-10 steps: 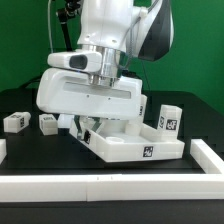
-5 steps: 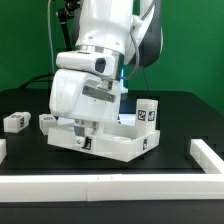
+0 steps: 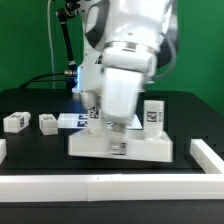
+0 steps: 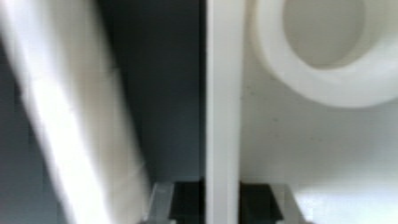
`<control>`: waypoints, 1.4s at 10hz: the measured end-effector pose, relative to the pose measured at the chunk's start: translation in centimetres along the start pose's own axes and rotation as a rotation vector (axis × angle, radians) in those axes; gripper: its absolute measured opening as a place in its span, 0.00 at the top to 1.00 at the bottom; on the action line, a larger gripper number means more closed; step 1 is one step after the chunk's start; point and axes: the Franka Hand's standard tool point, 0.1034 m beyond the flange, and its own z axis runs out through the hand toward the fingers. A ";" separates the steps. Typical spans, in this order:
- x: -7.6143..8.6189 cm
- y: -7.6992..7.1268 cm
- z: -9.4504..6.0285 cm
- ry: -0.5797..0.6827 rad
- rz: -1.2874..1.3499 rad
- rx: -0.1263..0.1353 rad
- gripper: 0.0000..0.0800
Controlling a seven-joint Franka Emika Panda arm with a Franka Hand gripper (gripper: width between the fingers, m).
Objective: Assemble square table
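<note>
The tool is pinching the panel. In the wrist view the two dark fingers sit on either side of the panel's thin raised rim, which runs straight up between them, and I see no gap on either side. That picture is soft, so I go by the outlines only. To one side of the rim is the panel's pale inner face with a round socket in it. To the other side is a dark strip and then a broad white band that I cannot identify.

In the exterior view the arm is blurred and so is the tool itself. It reaches down to the panel's near side. The panel looks level and low on the counter, near the edge closest to that camera and toward the exterior view's right. Its near wall faces the camera and carries a tag. I cannot tell whether the panel is resting on the counter or is just off it.

A white bar runs along that near edge, just in front of the panel. Two legs lie apart from the panel toward the counter's edge on the exterior view's left, one farther out than the other. A third leg stands upright in a corner of the panel, to the exterior view's right of the arm.
</note>
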 end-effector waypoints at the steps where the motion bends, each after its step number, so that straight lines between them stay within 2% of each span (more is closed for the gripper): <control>1: -0.1 -0.3 0.1 0.007 0.008 -0.011 0.91; 5: -0.2 -0.3 0.1 0.006 0.005 -0.009 0.91; 6: 0.4 -0.3 0.3 0.021 -0.034 -0.034 0.91; 7: 1.0 0.0 0.7 0.025 -0.072 -0.042 0.91; 10: 4.1 1.3 0.6 0.046 -0.115 -0.074 0.90; 14: 4.3 1.4 0.4 0.046 -0.116 -0.075 0.90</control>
